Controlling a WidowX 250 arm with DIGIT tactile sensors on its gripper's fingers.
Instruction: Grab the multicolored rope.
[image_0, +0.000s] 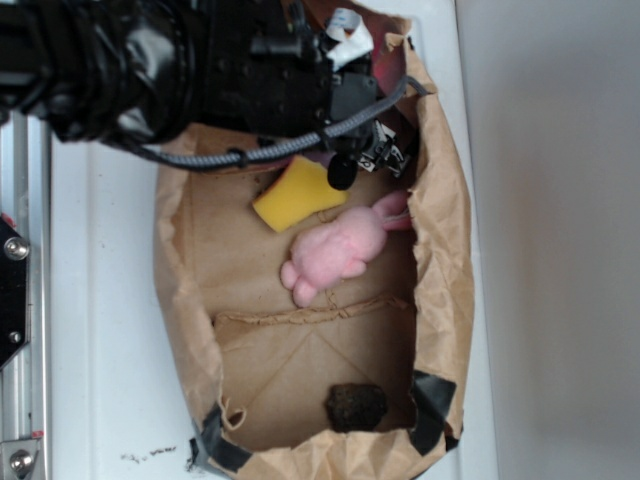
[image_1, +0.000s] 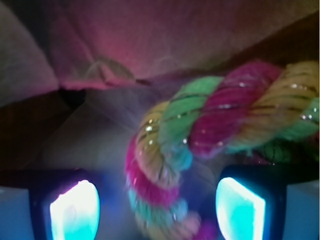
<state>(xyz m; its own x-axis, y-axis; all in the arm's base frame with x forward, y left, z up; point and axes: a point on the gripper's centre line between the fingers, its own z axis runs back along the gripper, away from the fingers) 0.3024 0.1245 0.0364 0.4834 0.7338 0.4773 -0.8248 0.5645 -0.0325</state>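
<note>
Overhead exterior view; close-up wrist view

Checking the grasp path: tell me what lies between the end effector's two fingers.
In the wrist view, the multicolored rope curves down between the two glowing fingers of the end effector. Nothing else sits in that gap. The exterior view hides this spot.

Counted contents: one brown paper bag (image_0: 445, 250); one yellow sponge wedge (image_0: 295, 192); one pink plush bunny (image_0: 335, 255); one dark lump (image_0: 356, 407); one multicolored rope (image_1: 210, 125); one gripper (image_1: 157, 205) with two glowing fingertips (image_1: 75, 210).
</note>
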